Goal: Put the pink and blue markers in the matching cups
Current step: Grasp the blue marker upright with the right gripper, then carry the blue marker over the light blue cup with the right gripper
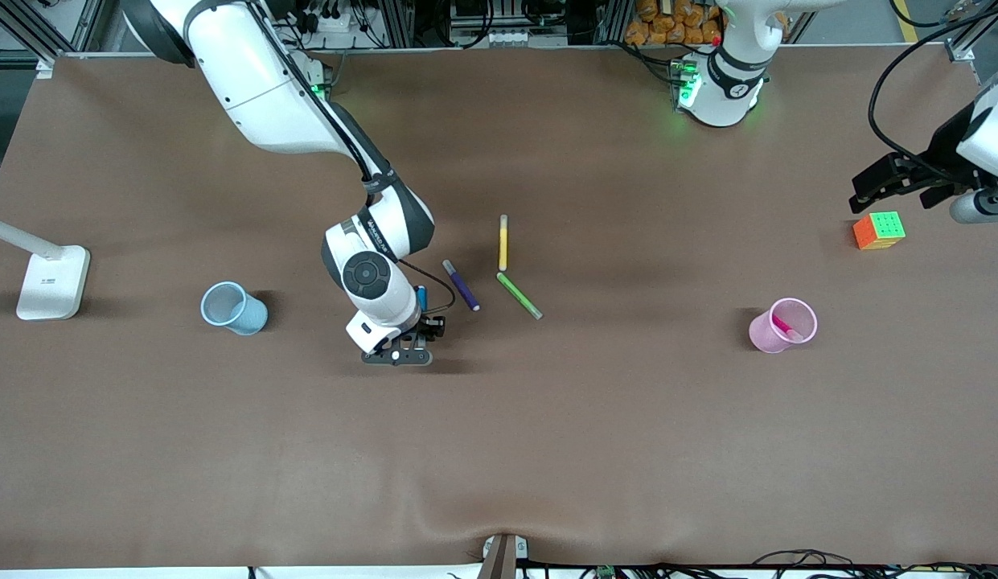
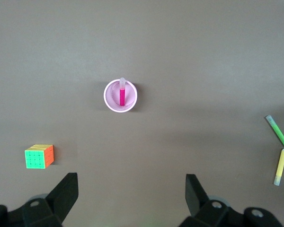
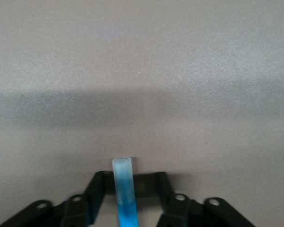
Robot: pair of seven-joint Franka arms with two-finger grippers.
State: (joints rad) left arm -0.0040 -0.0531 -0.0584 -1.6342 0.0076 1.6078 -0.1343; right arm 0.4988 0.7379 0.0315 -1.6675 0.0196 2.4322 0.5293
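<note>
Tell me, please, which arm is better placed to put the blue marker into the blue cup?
The right arm: the right gripper is down around the blue marker, toward the blue cup. The left gripper, open, waits above the cube.

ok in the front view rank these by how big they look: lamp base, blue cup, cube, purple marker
Largest to smallest in the front view:
1. lamp base
2. blue cup
3. cube, only a little smaller than the cup
4. purple marker, about as long as the cube is wide, but much thinner
</note>
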